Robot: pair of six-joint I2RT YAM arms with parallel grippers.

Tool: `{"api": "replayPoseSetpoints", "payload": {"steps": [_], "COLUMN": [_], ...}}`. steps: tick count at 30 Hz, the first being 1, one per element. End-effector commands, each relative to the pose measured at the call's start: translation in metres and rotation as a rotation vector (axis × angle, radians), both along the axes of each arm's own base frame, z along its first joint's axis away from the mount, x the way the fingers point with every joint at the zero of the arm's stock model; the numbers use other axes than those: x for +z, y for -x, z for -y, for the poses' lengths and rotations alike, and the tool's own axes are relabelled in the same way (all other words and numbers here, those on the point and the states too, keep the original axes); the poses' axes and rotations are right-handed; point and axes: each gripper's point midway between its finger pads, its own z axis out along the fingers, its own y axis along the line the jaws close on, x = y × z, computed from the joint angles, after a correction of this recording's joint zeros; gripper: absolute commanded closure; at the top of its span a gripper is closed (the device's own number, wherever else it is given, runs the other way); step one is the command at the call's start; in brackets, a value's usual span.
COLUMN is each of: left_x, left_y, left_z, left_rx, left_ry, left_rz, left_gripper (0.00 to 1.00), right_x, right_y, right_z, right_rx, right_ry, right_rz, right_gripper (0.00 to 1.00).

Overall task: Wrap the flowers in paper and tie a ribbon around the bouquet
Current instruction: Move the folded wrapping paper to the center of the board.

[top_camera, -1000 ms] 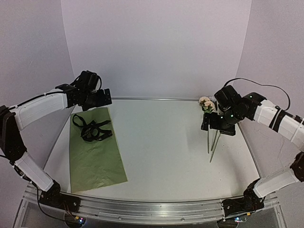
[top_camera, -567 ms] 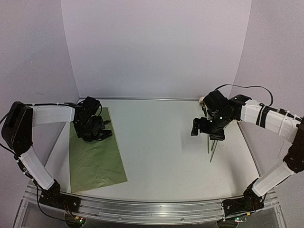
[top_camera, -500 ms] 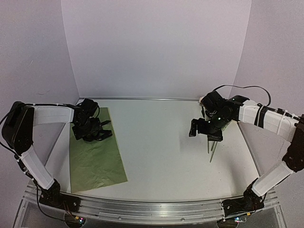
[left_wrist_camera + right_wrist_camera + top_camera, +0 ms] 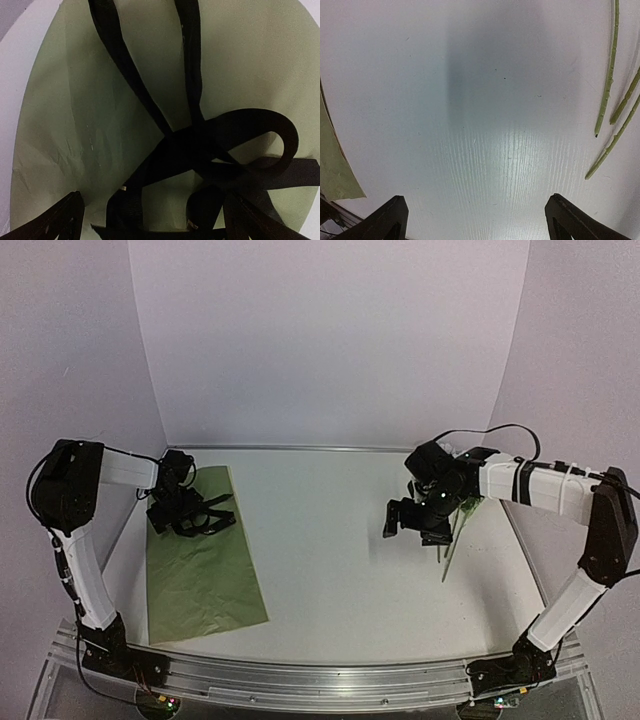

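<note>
We see the left gripper [image 4: 155, 227] spread wide and low over the ribbon [image 4: 200, 150]. The ribbon lies in a loose tangle on the far end of the paper [image 4: 205, 585], which runs along the left edge of the surface [image 4: 330, 580]. Nothing is gripped. The right gripper [image 4: 475, 220] is also wide and empty above bare surface, with green stems of the flowers [image 4: 609, 75] just beside it toward the right edge.
</note>
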Motion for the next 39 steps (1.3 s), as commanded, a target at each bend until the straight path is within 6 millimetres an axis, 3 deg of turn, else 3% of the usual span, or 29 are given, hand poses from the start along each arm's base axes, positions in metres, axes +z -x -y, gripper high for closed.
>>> {"api": "replayPoseSetpoints", "payload": {"steps": [1,6,14,17,22,26,29,31,35,39], "left_x": [-0.001,-0.011,-0.017,-0.016,-0.004,0.006,0.023,0.038,0.064,0.056], "left_y": [-0.023,-0.012,0.014,0.023,0.025,0.015,0.005,0.001,0.004,0.007], "left_z": [0.033,0.072,0.188,0.220,0.262,0.275,0.281,0.285,0.293,0.315], "left_rx": [-0.106,-0.194,-0.288,-0.296,-0.374,-0.417,-0.452,-0.485,-0.578,-0.672], "left_ry": [0.110,0.158,0.270,0.307,0.305,0.308,0.292,0.264,0.162,0.087], "left_rz": [0.042,0.020,-0.011,-0.012,0.009,0.033,0.068,0.092,0.152,0.124], "left_gripper": [0.00,0.00,0.01,0.07,0.29,0.62,0.78,0.74,0.46,0.25], "right_x": [0.012,0.006,-0.004,-0.007,-0.008,-0.008,-0.007,-0.007,-0.004,0.001], "right_y": [-0.009,-0.006,0.002,0.006,0.011,0.011,0.010,0.010,0.009,0.006], "right_z": [-0.011,-0.005,0.007,0.013,0.019,0.022,0.022,0.022,0.024,0.027], "right_rx": [-0.001,-0.016,-0.039,-0.045,-0.048,-0.052,-0.052,-0.052,-0.052,-0.051], "right_ry": [-0.037,-0.024,0.010,0.025,0.037,0.044,0.047,0.047,0.051,0.063], "right_rz": [0.042,0.040,0.039,0.040,0.043,0.050,0.054,0.057,0.070,0.095], "right_gripper": [0.02,0.02,0.02,0.02,0.02,0.02,0.02,0.02,0.02,0.02]}}
